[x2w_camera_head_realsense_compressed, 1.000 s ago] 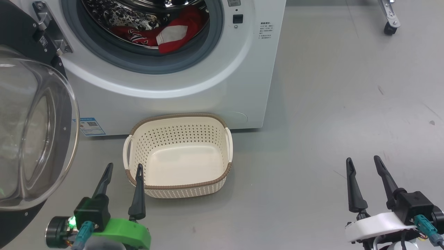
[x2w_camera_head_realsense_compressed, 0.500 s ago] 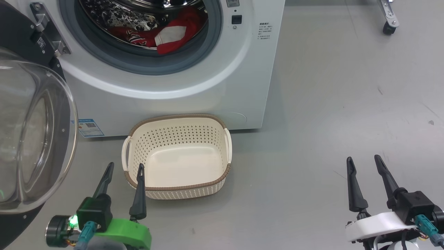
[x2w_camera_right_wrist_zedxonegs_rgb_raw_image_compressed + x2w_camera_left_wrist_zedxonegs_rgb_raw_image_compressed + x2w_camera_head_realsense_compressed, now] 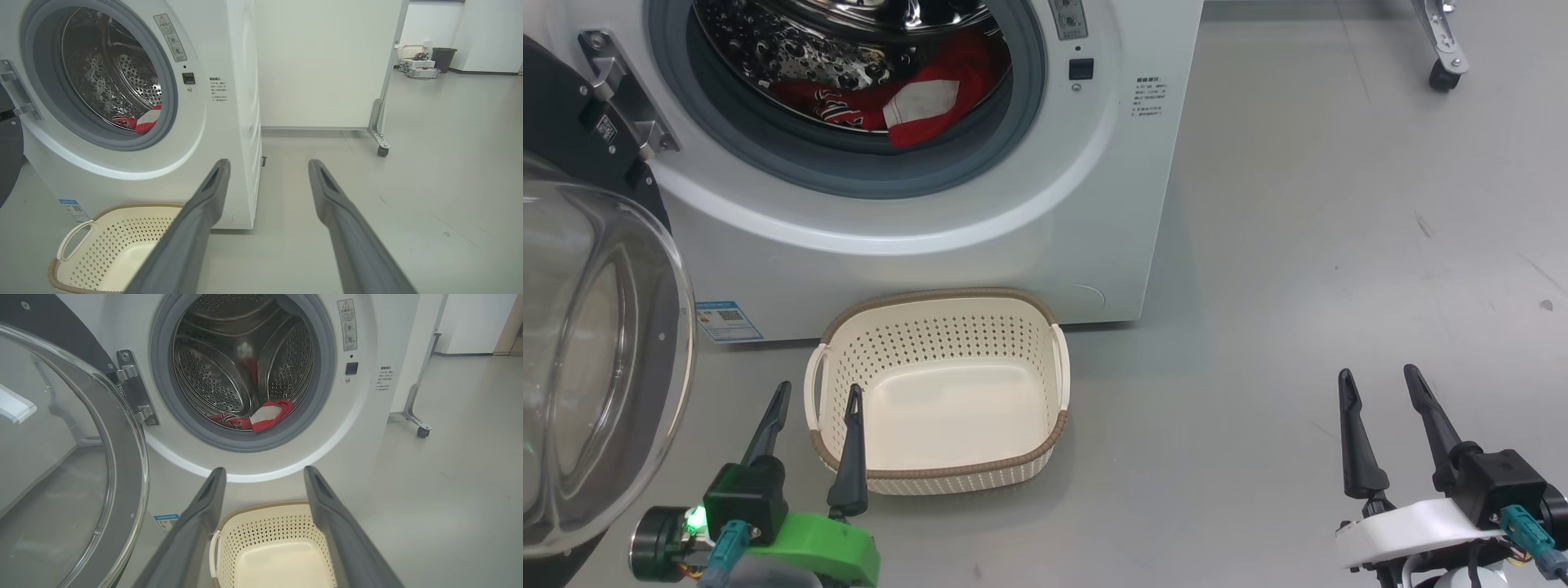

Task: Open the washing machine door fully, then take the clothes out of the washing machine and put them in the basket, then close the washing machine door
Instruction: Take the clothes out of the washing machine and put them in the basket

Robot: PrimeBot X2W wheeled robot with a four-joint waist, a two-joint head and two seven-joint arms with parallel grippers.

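Held left fingers and right fingers wide, empty. Judged clothes, well beyond left fingers inside washer, soft, light, limp; would pinch bunched fold.

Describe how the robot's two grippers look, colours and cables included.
Left gripper: two long, tapered dark fingers on a black block, bright green mount, a glowing green light, a teal cable connector. Right gripper: the same dark fingers and black block, but a white mount, again with a teal connector.
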